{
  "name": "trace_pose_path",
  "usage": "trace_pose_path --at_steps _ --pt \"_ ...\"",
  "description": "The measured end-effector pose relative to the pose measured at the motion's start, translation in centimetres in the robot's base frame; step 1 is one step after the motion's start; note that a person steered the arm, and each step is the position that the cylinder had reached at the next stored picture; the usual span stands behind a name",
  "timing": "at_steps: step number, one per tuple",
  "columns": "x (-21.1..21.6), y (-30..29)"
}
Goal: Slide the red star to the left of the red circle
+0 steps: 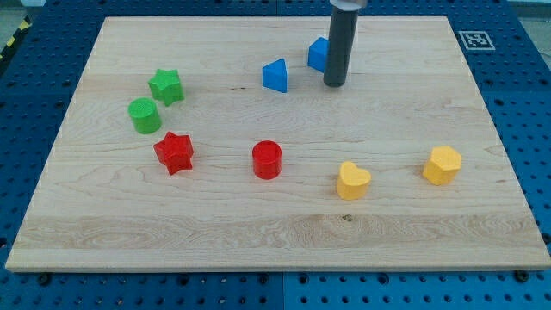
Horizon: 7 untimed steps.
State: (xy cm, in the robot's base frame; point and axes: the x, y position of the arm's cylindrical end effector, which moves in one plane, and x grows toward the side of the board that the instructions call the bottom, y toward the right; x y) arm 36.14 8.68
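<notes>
My tip [335,84], bearing no pincer, is standing near the top edge; approaching the red star [174,152] is risking clipping the blue triangle.

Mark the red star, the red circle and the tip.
red star [174,152], camera view, middle of its top face
red circle [267,158], camera view, its top face
my tip [335,84], camera view, rod's very end

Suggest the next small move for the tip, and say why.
Probably to the view's left and down, toward the red star: the red star block already lies to the view's left of the red circular block, but apart from it. My tip sits near the view's top, beside a blue block.
</notes>
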Motion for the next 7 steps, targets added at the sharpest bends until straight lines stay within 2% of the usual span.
trace_pose_path --at_steps 1,2,5,7 --pt "4.1 0.0" --pt "5.4 -4.2" --pt "6.1 -6.2" --pt "6.1 -10.3"
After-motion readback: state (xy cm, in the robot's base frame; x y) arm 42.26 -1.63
